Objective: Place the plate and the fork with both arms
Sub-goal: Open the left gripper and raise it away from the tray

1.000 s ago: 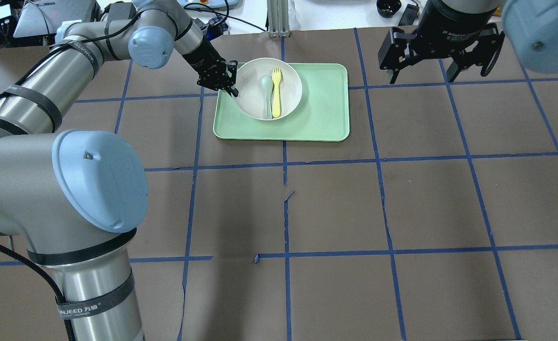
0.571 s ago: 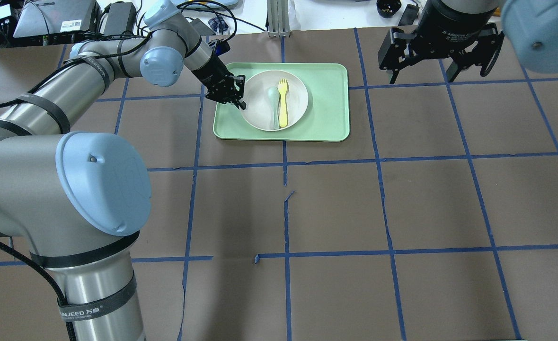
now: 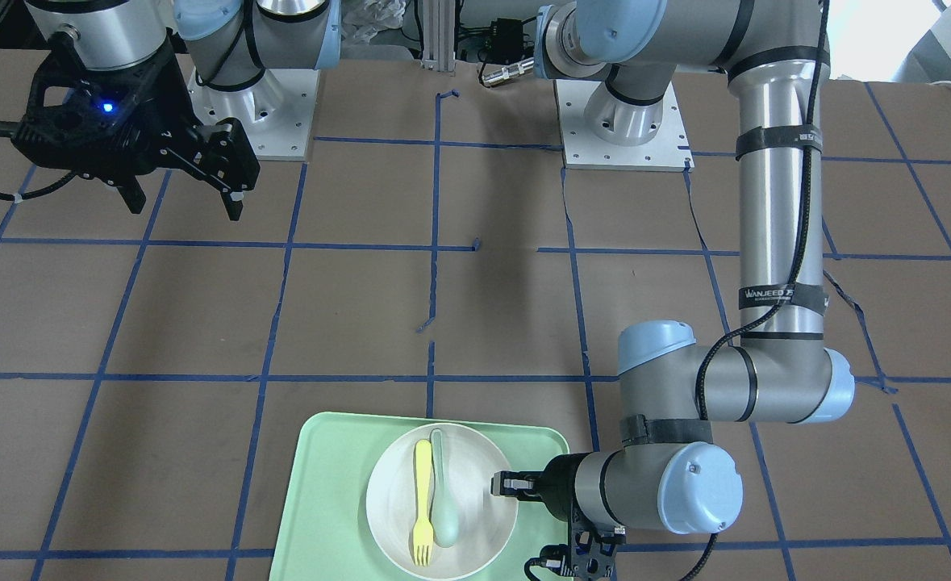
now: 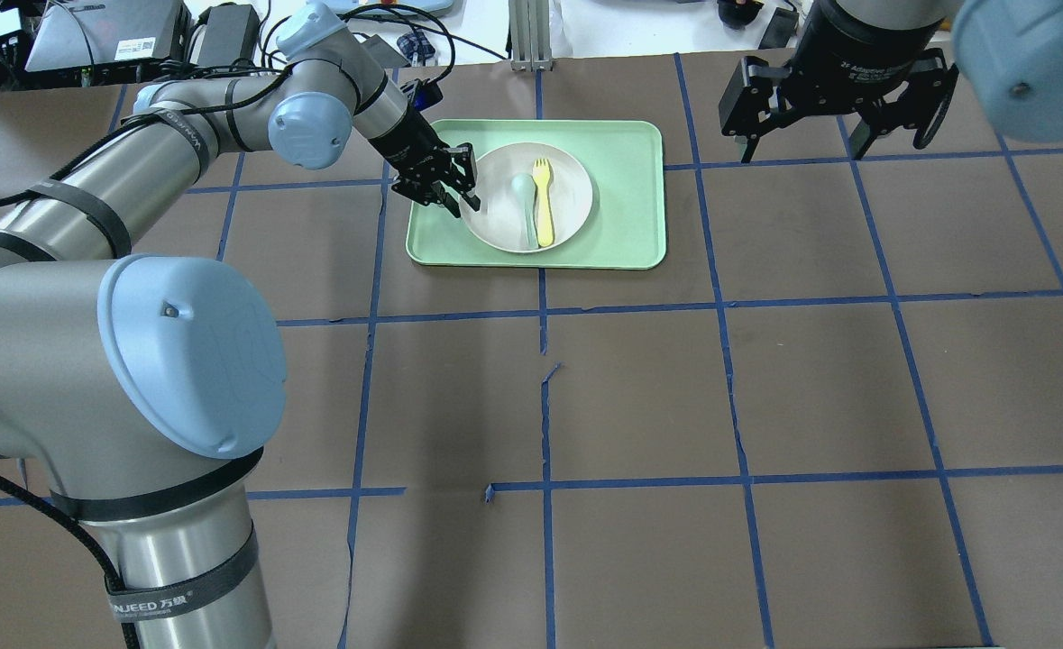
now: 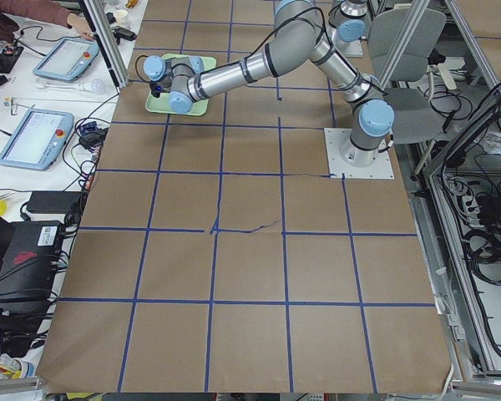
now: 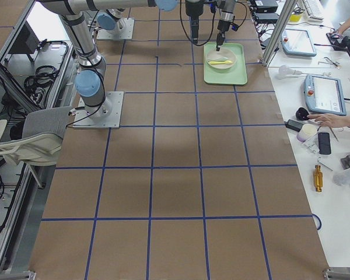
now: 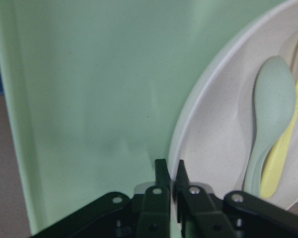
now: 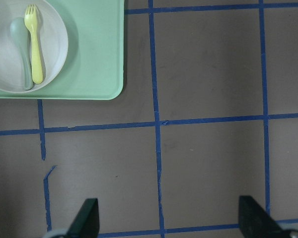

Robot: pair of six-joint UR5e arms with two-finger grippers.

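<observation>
Left gripper point(image 7: 170, 174) opening around the plate point(image 4: 574, 191) rim, at the tray point(image 4: 626, 203) edge nearest my left arm. I am letting go of the rim, with the fork point(image 4: 544, 203) lying in the plate beside the spoon point(image 4: 525, 205). Right gripper point(image 4: 836, 135): wide open, well apart from the tray.

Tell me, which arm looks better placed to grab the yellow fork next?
Probably the left. The right gripper hangs open and empty well apart from the tray, while the left gripper is letting go of the plate's rim, close to the fork.
</observation>
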